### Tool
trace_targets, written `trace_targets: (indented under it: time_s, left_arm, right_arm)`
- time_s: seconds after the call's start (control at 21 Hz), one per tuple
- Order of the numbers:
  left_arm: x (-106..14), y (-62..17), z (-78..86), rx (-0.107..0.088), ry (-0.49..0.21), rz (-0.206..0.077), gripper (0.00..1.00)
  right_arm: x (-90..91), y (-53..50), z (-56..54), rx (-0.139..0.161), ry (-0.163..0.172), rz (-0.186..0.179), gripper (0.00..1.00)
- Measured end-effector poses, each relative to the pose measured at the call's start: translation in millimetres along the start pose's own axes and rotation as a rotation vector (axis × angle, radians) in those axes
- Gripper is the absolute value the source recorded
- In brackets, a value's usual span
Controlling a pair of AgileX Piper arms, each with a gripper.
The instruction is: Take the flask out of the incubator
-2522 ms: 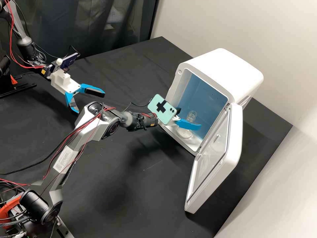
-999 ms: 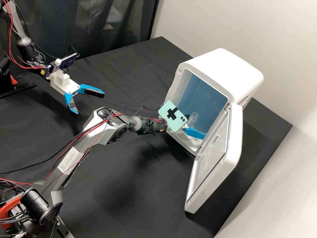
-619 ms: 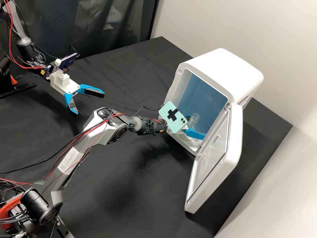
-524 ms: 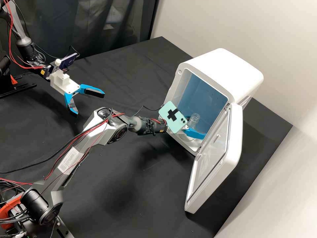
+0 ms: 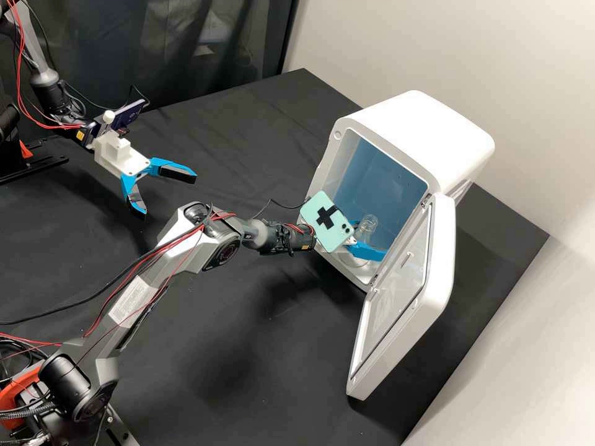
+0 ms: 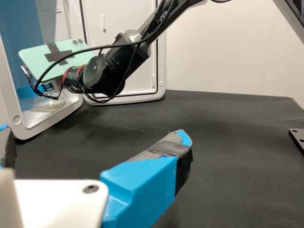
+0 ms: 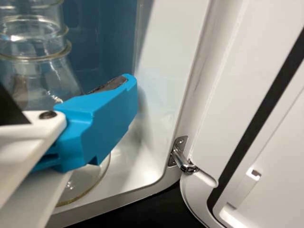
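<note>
High view: our left gripper [image 5: 166, 192] hangs spread open at the far left of the bench [image 5: 248, 347]; the right gripper [image 5: 362, 244] is inside the incubator [image 5: 421, 136], at the flask [image 5: 369, 223].
Left wrist view: the door [image 6: 118, 14] stands open.
Right wrist view: the flask is inside the incubator; we cannot tell the right gripper's grip.

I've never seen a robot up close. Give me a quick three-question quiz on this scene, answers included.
1. True or false: the door of the white box-shaped incubator stands open.
2. Where is the clear glass conical flask? A on the incubator's roof; B inside the incubator; C hung on its door.
3. Fill in: the left gripper has its blue fingers ____.
Key: 1 true; 2 B; 3 open.
</note>
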State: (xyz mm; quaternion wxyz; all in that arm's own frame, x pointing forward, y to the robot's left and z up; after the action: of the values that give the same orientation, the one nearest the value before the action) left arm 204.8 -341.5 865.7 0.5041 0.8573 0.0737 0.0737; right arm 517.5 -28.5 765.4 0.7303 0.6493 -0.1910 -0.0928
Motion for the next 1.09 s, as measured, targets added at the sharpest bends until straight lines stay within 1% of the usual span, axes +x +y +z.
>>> trace_targets:
  time_s: [0.1,0.19,0.24,0.33,0.38,0.43,0.52,0.57,0.71,0.86,0.95,1.0,1.09]
  left_arm:
    - [-0.2,0.7,0.3,0.002,-0.001,0.003,1.0]
    - [-0.7,2.3,0.9,0.006,-0.002,0.01,1.0]
    - [-0.8,2.8,1.1,0.007,-0.002,0.012,1.0]
    - [-0.9,3.0,1.2,0.007,-0.003,0.013,1.0]
    - [-0.9,3.0,1.2,0.007,-0.003,0.013,1.0]
    - [-0.9,3.0,1.2,0.007,-0.003,0.013,1.0]
    - [-0.9,3.0,1.2,0.007,-0.003,0.013,1.0]
    - [-0.9,3.0,1.2,0.007,-0.003,0.013,1.0]
    - [-0.9,3.0,1.2,0.007,-0.003,0.013,1.0]
    - [-0.9,3.0,1.2,0.007,-0.003,0.013,1.0]
    - [-0.9,3.0,1.2,0.007,-0.003,0.013,1.0]
    - [-0.9,3.0,1.2,0.007,-0.003,0.013,1.0]
    - [-0.9,3.0,1.2,0.007,-0.003,0.013,1.0]
  right_arm:
    - [0.0,0.0,0.0,0.001,0.0,0.0,0.0]
    - [-0.2,0.0,0.2,0.01,0.0,-0.001,0.0]
    - [-0.2,0.0,0.2,0.019,0.0,-0.001,0.0]
    - [-1.2,-0.9,1.5,0.025,-0.003,-0.003,0.0]
    - [-2.8,1.3,0.9,0.033,-0.001,0.001,0.0]
    - [-4.3,1.0,2.2,0.036,-0.005,-0.003,0.0]
    - [-7.1,2.7,2.0,0.046,-0.002,-0.007,0.0]
    - [-9.0,3.2,2.2,0.057,0.0,-0.012,0.0]
    - [-17.8,6.6,2.0,0.073,0.018,-0.03,0.0]
    - [-31.6,9.0,3.6,0.079,0.047,-0.064,0.0]
    - [-42.3,12.5,4.3,0.075,0.073,-0.088,0.0]
    - [-47.9,12.7,6.3,0.075,0.08,-0.098,0.0]
    - [-57.8,17.3,11.9,0.08,0.093,-0.104,0.0]
